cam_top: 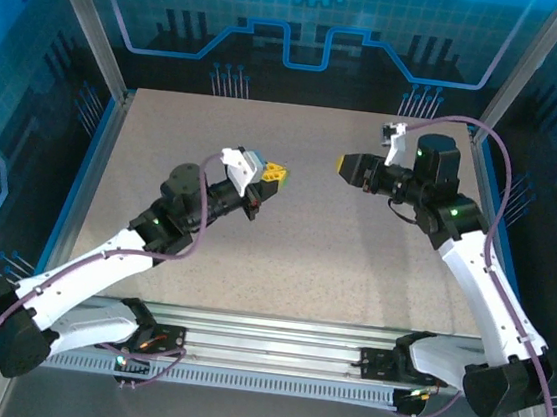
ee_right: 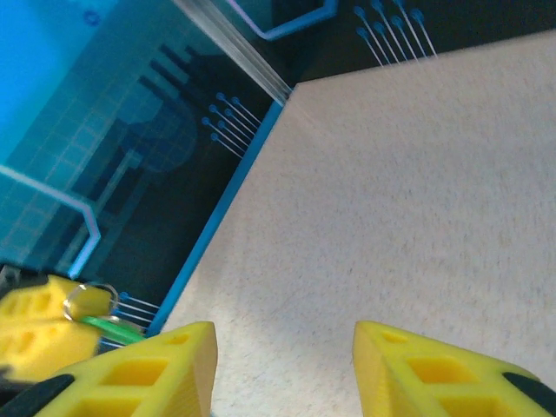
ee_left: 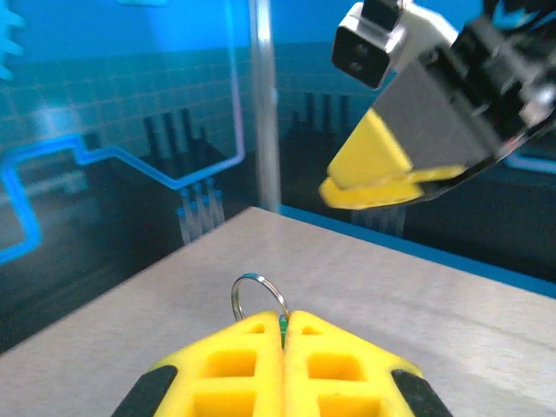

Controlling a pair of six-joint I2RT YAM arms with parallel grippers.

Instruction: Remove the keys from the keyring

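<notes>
Keyring (ee_left: 259, 300): thin silver loop, small and round, with a green sliver (ee_right: 113, 328) at its base, perhaps a key or tag; too small to tell. Sits pinched in the tightly closed left gripper (ee_left: 284, 334), held clear above the table (cam_top: 353, 257) near its middle. Pokes out past the yellow fingertips, probably to leave the loop free for the other arm. Faces the right gripper (ee_right: 285, 347) close by, fingers parted with nothing between them, likely lined up to pull something off.
</notes>
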